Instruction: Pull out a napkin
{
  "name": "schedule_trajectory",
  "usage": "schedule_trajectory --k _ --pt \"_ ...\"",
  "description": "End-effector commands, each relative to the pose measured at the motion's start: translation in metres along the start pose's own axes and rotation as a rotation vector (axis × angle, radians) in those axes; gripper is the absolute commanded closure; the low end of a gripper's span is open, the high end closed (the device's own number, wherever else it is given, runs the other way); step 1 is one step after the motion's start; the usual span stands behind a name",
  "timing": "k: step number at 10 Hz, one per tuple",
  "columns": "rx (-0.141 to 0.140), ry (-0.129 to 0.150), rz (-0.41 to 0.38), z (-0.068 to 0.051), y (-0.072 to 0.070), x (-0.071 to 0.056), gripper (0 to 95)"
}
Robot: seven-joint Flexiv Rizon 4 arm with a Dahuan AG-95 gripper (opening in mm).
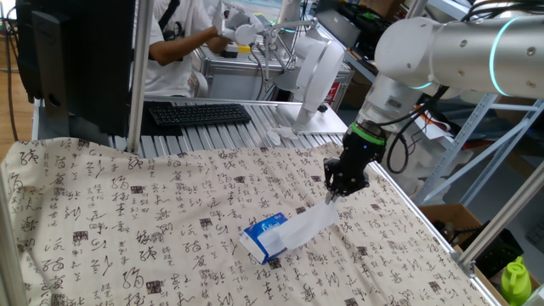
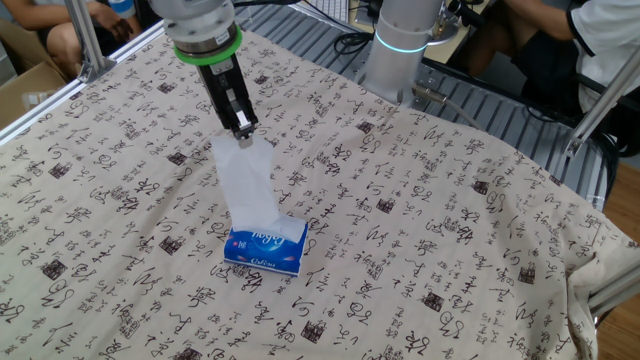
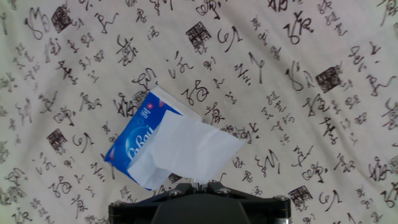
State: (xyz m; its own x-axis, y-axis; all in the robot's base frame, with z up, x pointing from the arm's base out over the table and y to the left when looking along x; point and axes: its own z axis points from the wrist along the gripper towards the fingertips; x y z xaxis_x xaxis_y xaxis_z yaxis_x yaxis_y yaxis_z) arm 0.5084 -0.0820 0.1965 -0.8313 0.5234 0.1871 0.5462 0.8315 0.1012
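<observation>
A blue-and-white tissue pack is carrying white cursive lettering on its blue face, along with a small red mark near one corner, but the word is not resolving into readable letters in any view (the napkin is covering part of it). The cloth on the counter is showing printed black calligraphy characters and small square seal-like stamps all over; none is reading clearly.
</observation>
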Motion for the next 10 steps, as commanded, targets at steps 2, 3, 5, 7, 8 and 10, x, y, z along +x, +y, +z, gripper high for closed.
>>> schedule_trajectory --k 2,3,5,7,8,10 --pt "0.003 -0.003 0.004 -0.0003 0.0002 0.0003 95.0" --pt "0.001 -0.001 0.005 -0.0003 0.0002 0.0003 95.0" --pt "-0.004 0.002 0.005 -0.0001 0.0003 0.0003 95.0" --pt "-0.003 0.0 0.005 -0.0002 0.0004 0.0 95.0" --pt "-0.002 0.0 0.004 -0.0005 0.0003 0.0 95.0" --pt "-0.005 0.002 -0.001 -0.0037 -0.0013 -0.0003 95.0"
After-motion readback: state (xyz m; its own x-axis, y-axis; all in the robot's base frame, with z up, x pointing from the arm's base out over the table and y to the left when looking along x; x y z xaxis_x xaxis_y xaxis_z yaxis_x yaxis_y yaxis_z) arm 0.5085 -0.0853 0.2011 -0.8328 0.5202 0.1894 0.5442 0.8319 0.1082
